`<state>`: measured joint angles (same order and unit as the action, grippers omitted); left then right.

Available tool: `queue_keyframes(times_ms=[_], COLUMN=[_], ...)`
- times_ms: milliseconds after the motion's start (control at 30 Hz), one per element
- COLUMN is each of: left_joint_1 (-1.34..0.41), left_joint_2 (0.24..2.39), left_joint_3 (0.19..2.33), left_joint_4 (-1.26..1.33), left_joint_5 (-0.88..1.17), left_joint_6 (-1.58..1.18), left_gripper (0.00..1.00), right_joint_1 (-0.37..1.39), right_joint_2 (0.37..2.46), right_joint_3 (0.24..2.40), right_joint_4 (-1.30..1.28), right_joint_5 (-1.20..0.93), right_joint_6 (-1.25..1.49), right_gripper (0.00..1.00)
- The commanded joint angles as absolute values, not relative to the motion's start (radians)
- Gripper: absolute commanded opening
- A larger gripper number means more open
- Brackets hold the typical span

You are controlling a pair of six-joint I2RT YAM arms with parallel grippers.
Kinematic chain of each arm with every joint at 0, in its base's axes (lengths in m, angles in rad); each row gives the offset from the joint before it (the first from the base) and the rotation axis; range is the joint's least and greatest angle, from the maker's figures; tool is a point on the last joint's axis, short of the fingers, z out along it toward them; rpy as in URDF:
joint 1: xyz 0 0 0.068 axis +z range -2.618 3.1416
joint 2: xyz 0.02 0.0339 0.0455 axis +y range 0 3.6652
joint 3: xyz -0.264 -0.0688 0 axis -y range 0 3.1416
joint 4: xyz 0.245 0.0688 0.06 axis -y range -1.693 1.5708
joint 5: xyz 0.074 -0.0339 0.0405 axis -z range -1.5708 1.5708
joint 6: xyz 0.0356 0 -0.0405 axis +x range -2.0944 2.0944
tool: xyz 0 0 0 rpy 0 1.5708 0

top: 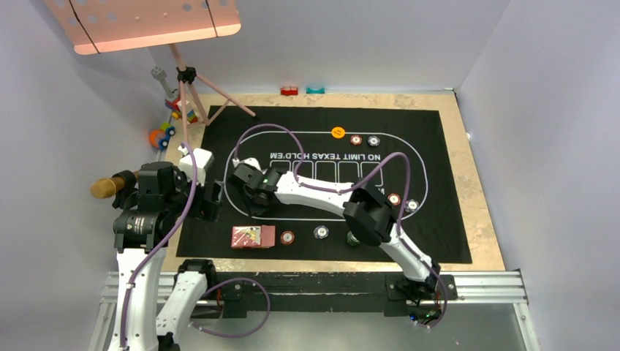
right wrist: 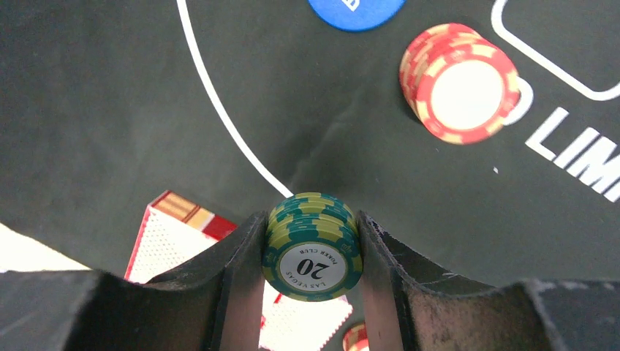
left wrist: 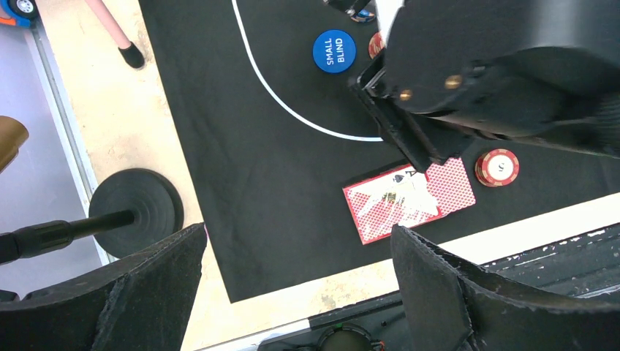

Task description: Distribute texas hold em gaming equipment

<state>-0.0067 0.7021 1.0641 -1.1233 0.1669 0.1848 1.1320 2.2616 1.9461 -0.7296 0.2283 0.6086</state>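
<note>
Green chip stack (top reads 20) pinched upright between fingers; red stack at two o'clock; red-backed cards at nine.

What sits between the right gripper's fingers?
A stack of green chips marked 20, pinched between the right gripper's fingers; the right wrist view shows it.

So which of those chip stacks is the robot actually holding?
The green stack marked 20, pinched between the right gripper fingers. The red stack beside the blue button just sits on the black mat, untouched.
</note>
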Motion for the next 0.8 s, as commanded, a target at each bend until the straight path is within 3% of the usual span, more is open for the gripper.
queue_keyframes(times_ms=[0, 600, 767], left_joint_1=[-0.004, -0.004, -0.004], left_joint_2=[0.701, 0.699, 0.703], left_joint_3=[1.071, 1.073, 1.073], left_joint_4=[-1.106, -1.109, -1.111], left_joint_5=[0.163, 0.160, 0.163], left_joint_6=[0.187, 0.188, 0.187], left_gripper=[1.00, 1.00, 1.00], right_joint_1=[1.123, 1.103, 1.103], right_joint_2=[2.309, 2.467, 2.452], right_joint_3=[2.049, 2.211, 2.198], right_joint_4=[-0.719, -0.766, -0.769], right_joint_5=[0.180, 0.254, 0.261], right_joint_6=[0.595, 0.598, 0.592], right_gripper=[0.20, 0.25, 0.41])
